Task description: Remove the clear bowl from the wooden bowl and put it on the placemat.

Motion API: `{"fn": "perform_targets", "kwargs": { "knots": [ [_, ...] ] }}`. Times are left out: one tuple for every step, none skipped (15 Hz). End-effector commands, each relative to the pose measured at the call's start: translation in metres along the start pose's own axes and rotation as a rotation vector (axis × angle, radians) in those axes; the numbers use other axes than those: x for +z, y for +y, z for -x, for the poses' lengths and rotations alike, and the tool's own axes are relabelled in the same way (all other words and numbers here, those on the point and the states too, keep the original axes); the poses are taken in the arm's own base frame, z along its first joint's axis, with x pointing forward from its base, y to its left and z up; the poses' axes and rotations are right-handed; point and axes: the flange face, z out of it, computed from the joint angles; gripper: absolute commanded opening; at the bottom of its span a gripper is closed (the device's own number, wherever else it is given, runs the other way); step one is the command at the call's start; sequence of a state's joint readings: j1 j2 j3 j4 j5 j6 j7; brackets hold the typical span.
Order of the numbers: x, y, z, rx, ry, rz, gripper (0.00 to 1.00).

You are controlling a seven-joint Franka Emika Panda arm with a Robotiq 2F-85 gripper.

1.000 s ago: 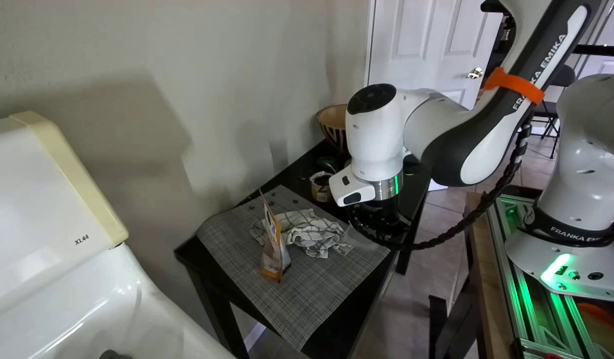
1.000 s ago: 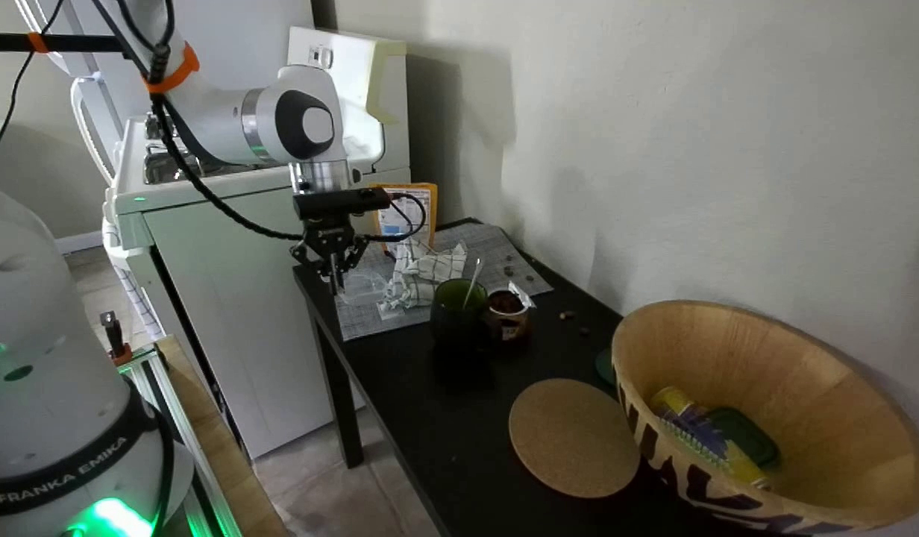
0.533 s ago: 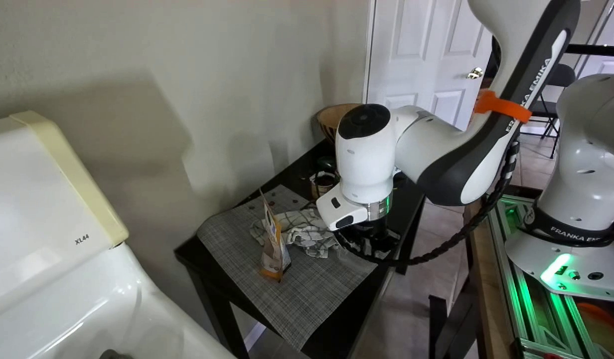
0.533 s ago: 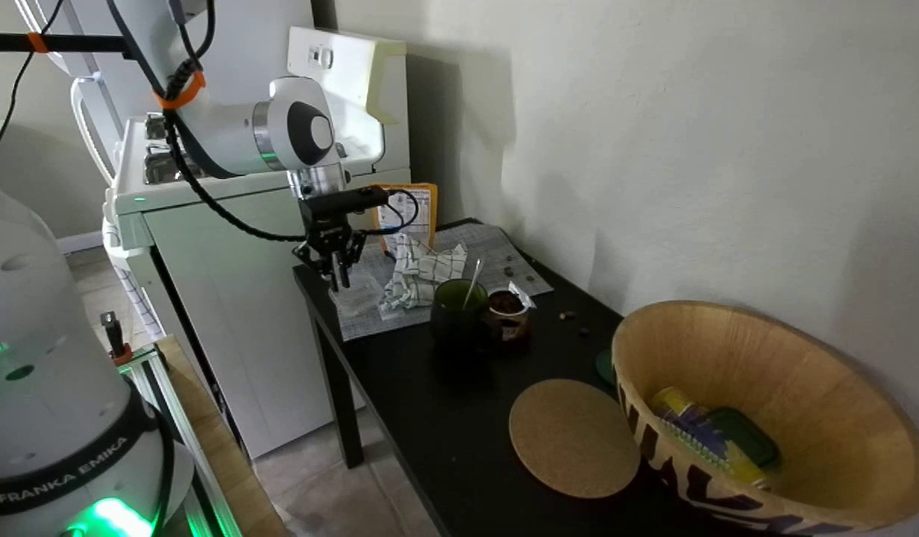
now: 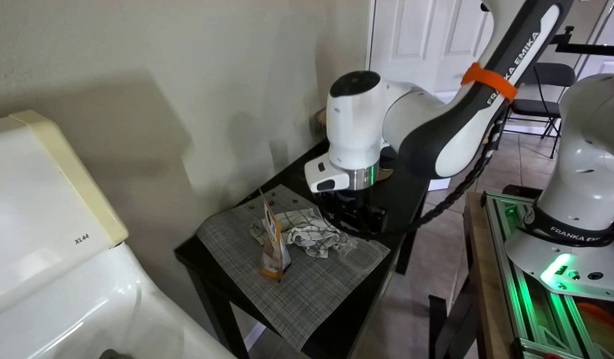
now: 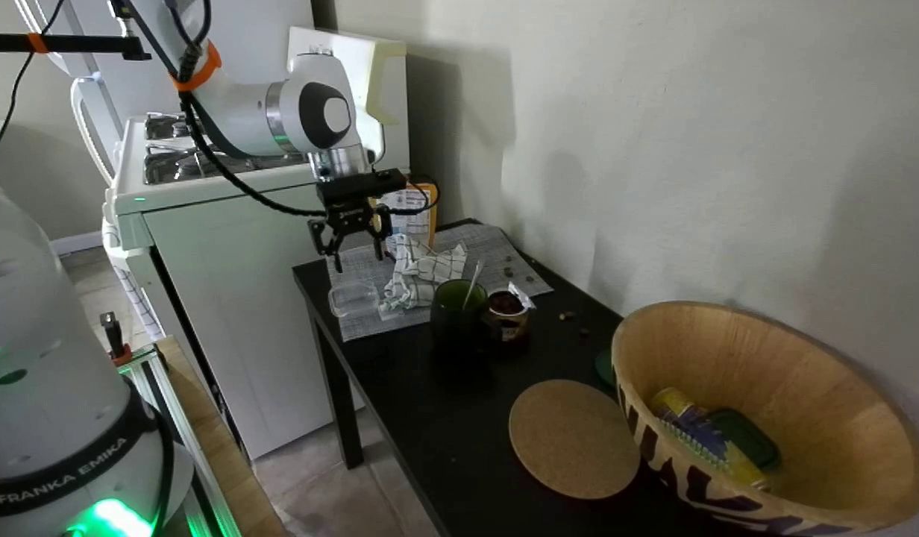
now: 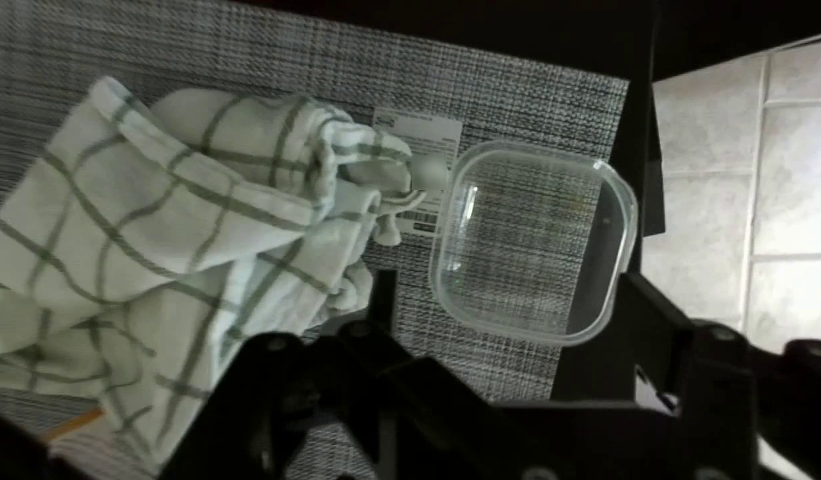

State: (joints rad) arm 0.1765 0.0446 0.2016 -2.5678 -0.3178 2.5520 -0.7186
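The clear bowl [image 7: 477, 260], square with rounded corners, rests on the grey placemat [image 5: 312, 299] near one corner, its outer side reaching past the mat's edge over the black tabletop. In an exterior view it shows as a faint transparent shape [image 6: 353, 300] under my gripper [image 6: 359, 262]. The gripper hovers above it with its fingers [image 7: 382, 303] spread wide and nothing between them; in the wrist view the two fingertips appear on either side of the bowl's lower part. At the far end of the table stands the wooden bowl [image 6: 795, 358], holding a yellow-and-purple packet and a dark green item.
A checked towel [image 7: 204, 200] lies crumpled beside the clear bowl, with an upright orange-edged pouch [image 5: 273, 244] close by. A green cup with a spoon [image 6: 457, 317], an opened jar [image 6: 508, 324] and a tan round disc [image 6: 574, 438] stand along the black table.
The gripper first lowered the clear bowl onto the placemat, then its fingers spread and let go. It has since risen above the bowl, which stays on the mat.
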Motion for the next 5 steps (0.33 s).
{"fn": "perform_targets", "kwargs": {
  "knots": [
    [-0.054, 0.000, 0.057, 0.171, 0.100, 0.070, 1.00],
    [-0.067, 0.006, 0.076, 0.226, 0.128, 0.079, 1.00],
    [-0.081, 0.007, 0.092, 0.279, 0.158, 0.091, 1.00],
    [-0.093, 0.011, 0.112, 0.334, 0.187, 0.104, 1.00],
    [-0.074, 0.024, 0.080, 0.264, 0.136, 0.084, 1.00]
  ]
}}
